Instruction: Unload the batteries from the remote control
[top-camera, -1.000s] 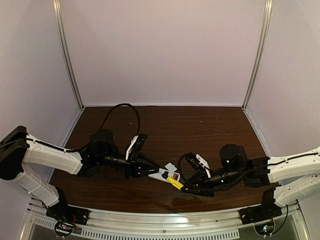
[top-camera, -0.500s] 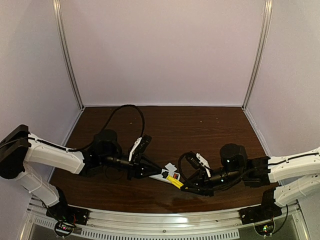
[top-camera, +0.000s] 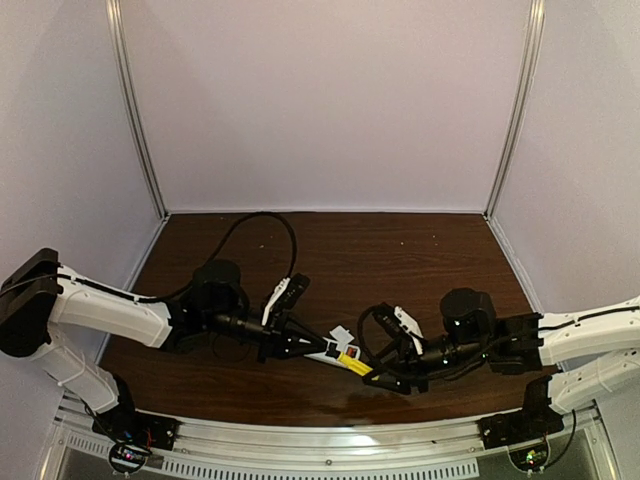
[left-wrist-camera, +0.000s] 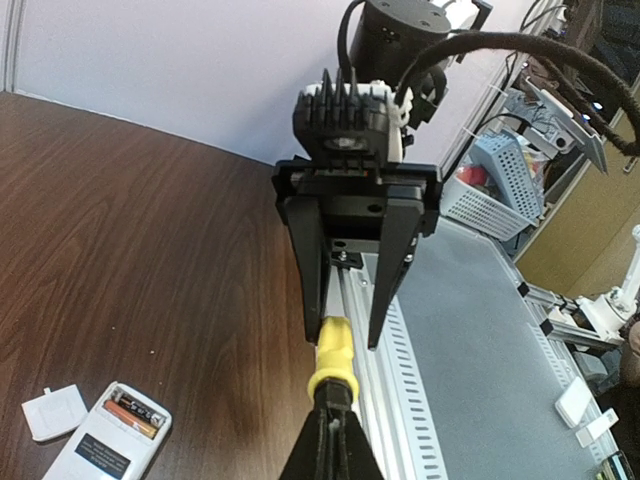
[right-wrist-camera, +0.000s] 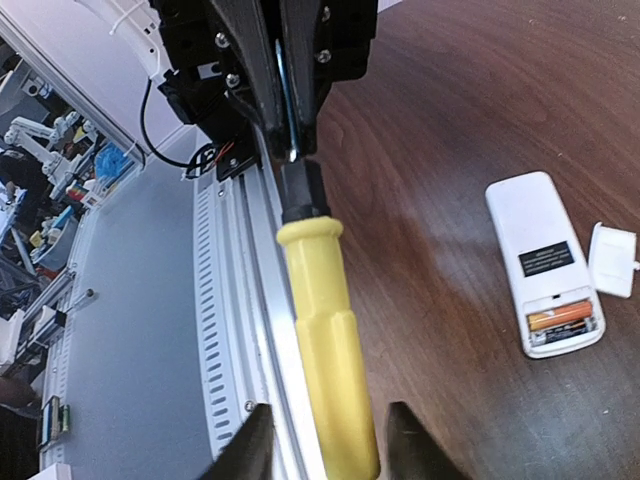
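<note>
Right claw around yellow screwdriver handle; label unreadable

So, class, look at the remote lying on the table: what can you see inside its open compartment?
Inside the remote, the open compartment shows two batteries lying side by side, one orange-toned, one darker. Their undersides and the contacts beneath them are hidden. The white cover lies beside it on the table.

A robotics lab: pale booth walls enclose the wooden table, with a parts basket beyond its aluminium edge rail.
</note>
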